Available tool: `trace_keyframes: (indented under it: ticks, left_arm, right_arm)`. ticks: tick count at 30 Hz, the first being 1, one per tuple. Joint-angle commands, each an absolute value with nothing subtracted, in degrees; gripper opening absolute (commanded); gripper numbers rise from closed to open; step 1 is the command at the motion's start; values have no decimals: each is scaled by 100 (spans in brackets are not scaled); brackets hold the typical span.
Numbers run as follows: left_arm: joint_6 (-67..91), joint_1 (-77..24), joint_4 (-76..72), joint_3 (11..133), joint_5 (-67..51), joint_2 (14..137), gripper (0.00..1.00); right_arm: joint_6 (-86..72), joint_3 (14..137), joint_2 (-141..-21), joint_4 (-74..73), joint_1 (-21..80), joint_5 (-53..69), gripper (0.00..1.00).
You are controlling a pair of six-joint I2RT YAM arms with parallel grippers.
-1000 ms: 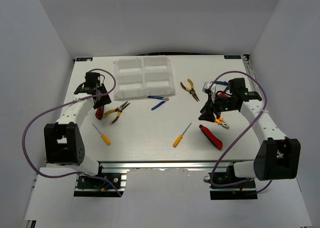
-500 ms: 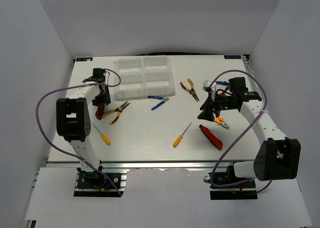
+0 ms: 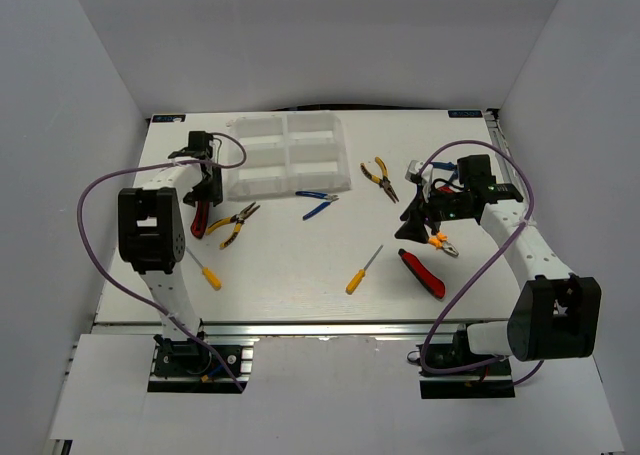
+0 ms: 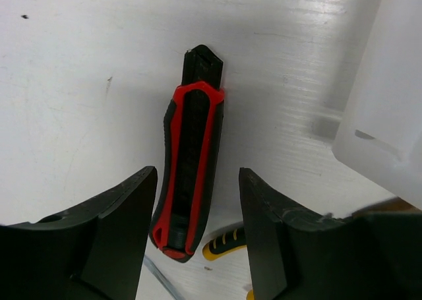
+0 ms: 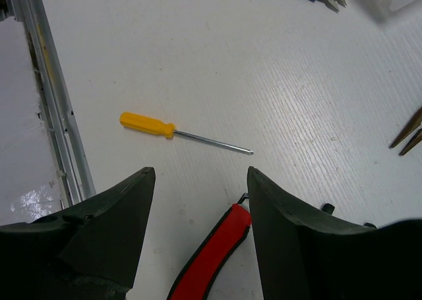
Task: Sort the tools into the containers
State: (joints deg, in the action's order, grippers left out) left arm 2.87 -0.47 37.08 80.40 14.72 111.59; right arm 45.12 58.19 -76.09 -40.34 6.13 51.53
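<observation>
My left gripper (image 4: 198, 214) is open, its fingers either side of the near end of a red-and-black knife (image 4: 190, 168) that lies on the table; it touches nothing. In the top view this gripper (image 3: 205, 190) is left of the white organiser tray (image 3: 288, 155), above the knife (image 3: 198, 218). My right gripper (image 5: 201, 208) is open and empty above a red knife (image 5: 214, 260), with a yellow-handled screwdriver (image 5: 158, 127) beyond. In the top view it (image 3: 411, 225) hangs at the right, over the red knife (image 3: 422, 273) and orange pliers (image 3: 443, 242).
Yellow-and-black pliers (image 3: 233, 222) lie beside the left knife. Blue pliers (image 3: 318, 203) and yellow pliers (image 3: 380, 178) lie near the tray's front right corner. Two screwdrivers (image 3: 208, 270) (image 3: 363, 270) lie near the front. The tray corner (image 4: 389, 115) is close on the left gripper's right.
The left arm has lowered its gripper toward the knife. The right arm has barely moved.
</observation>
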Motion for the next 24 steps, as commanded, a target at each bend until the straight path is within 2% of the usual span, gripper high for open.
trace_keyframes:
  ticks: [1, 13, 17, 18, 21, 22, 24]
  left_arm:
    - [167, -17, 3578, 8156, 1450, 11206, 63]
    - [228, 378, 3287, 7726, 1099, 11294, 52]
    - [246, 448, 3234, 7541, 923, 11285, 44]
    - [246, 457, 3226, 7489, 888, 11285, 39]
    - [299, 483, 3234, 7453, 861, 11268, 31]
    - [342, 492, 3234, 7453, 887, 11250, 20]
    - [474, 510, 3304, 7497, 1072, 11171, 13]
  right_arm:
    - [4596, 5950, -7638, -4166, 633, 5159, 65]
    - [4711, 6135, -7761, -4298, 633, 5089, 65]
    - [4711, 6161, -7752, -4298, 624, 5089, 65]
    - [4711, 6161, -7761, -4307, 624, 5098, 65]
    - [4711, 6161, -7761, -4289, 633, 5106, 64]
    - [4711, 6161, -7769, -4289, 624, 5106, 65]
    - [4720, 6170, -7743, -4315, 624, 5115, 64]
